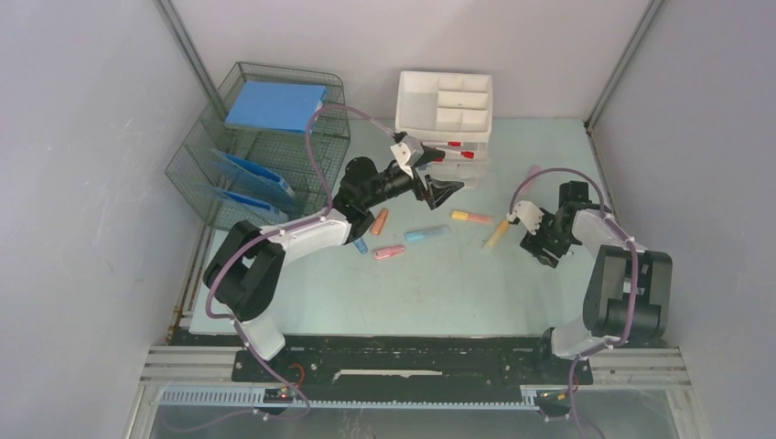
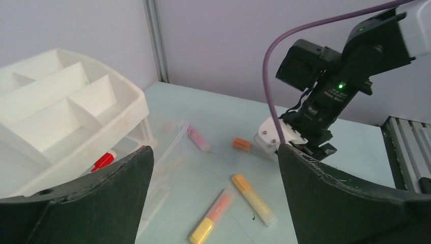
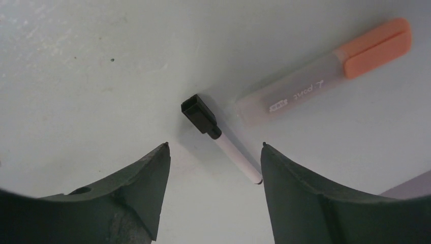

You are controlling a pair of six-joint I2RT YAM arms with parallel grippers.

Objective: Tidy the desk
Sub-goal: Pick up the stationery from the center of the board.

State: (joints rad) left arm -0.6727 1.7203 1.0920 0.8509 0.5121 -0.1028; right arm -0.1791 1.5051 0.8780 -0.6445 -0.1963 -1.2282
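Note:
The desk (image 1: 458,283) is a pale mint-green tabletop strewn with several highlighters. My left gripper (image 1: 437,190) hovers open and empty beside the white divided organizer (image 1: 444,105). In its wrist view the left gripper (image 2: 211,152) frames a yellow-capped highlighter (image 2: 211,218) and an orange-capped one (image 2: 253,199) lying below. My right gripper (image 1: 542,249) points down at the desk's right side. In the right wrist view the right gripper (image 3: 213,146) is open. A thin white pen with a black cap (image 3: 218,134) lies on the desk between its fingertips, close to the right finger (image 3: 284,178). An orange-capped highlighter (image 3: 325,73) lies just beyond.
A wire mesh file rack (image 1: 265,146) with blue folders stands at the back left. A clear drawer (image 2: 162,157) sticks out under the organizer, with a red-capped marker (image 2: 104,160) inside. Pink (image 1: 389,251), blue (image 1: 426,234) and orange (image 1: 379,220) highlighters lie mid-desk. Grey walls enclose the desk.

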